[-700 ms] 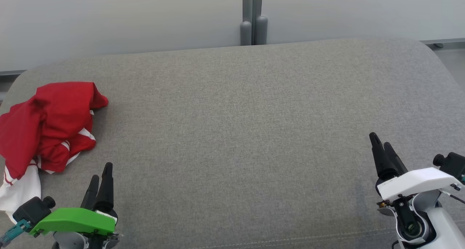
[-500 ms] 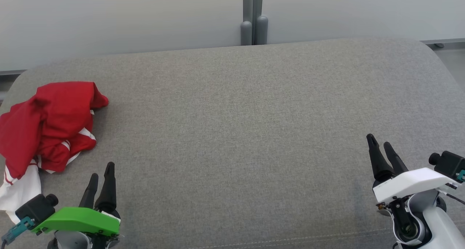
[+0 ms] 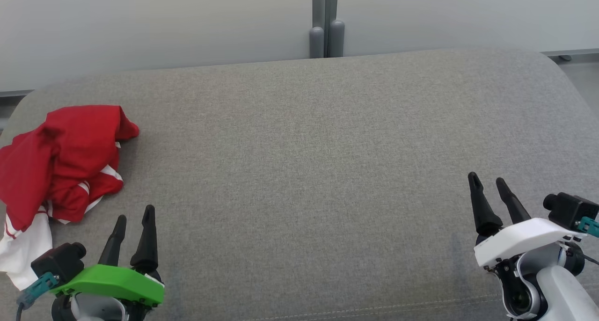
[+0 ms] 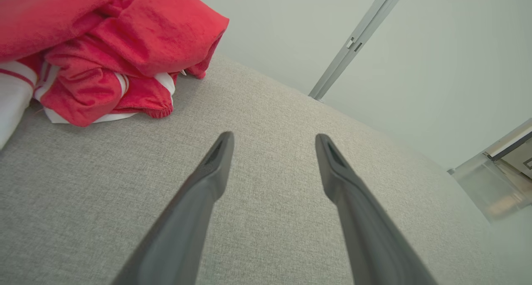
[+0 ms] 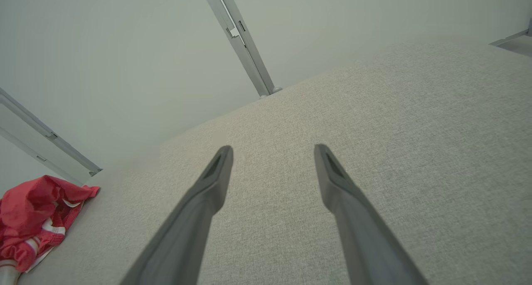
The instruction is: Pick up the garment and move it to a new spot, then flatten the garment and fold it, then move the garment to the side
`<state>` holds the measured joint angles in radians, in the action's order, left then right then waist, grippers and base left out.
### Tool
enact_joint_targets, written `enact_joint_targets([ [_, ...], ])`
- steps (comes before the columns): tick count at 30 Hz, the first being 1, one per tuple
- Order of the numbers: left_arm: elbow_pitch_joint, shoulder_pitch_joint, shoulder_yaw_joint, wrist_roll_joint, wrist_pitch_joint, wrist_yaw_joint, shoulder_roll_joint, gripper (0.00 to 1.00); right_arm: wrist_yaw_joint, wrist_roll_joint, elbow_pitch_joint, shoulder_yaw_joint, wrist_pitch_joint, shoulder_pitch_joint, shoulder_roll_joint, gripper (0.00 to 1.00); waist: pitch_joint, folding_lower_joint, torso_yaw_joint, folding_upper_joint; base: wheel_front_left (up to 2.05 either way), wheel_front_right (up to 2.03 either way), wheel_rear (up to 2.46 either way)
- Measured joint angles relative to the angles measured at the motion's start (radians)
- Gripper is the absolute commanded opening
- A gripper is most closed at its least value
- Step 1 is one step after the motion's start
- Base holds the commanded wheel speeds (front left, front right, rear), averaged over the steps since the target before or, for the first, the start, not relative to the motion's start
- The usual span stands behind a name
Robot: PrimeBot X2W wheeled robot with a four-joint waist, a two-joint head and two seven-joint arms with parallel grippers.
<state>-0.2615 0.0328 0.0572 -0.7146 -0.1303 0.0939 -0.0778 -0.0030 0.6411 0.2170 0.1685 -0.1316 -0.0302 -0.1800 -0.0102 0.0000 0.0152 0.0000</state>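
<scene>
Two claws sit nearest you, the left claw [image 3: 135, 212] at 7 o'clock and the right claw [image 3: 486, 177] at 5 o'clock, both spread wide and empty over the grey cushion [image 3: 304, 171]. Farther out at 9 o'clock, the crumpled red-and-white garment [image 3: 65, 157] lies by the cushion's left edge.

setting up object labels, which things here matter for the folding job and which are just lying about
Job: red and white garment, crumpled at far left; left end effector, open; right end effector, open; grey padded surface.
Not part of it: grey posts behind the surface; pale wall panels.
</scene>
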Motion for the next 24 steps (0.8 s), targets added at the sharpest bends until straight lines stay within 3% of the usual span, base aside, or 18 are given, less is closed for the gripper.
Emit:
enact_joint_targets([
  [24, 0.002, 0.0, 0.008, 0.341, -0.083, 0.018, 0.0, 1.0, -0.022, -0.329, -0.019, 0.028, -0.081, 0.001, -0.033, 1.0, -0.005, 0.0, -0.01, 0.0, 0.0, 0.0, 0.0],
])
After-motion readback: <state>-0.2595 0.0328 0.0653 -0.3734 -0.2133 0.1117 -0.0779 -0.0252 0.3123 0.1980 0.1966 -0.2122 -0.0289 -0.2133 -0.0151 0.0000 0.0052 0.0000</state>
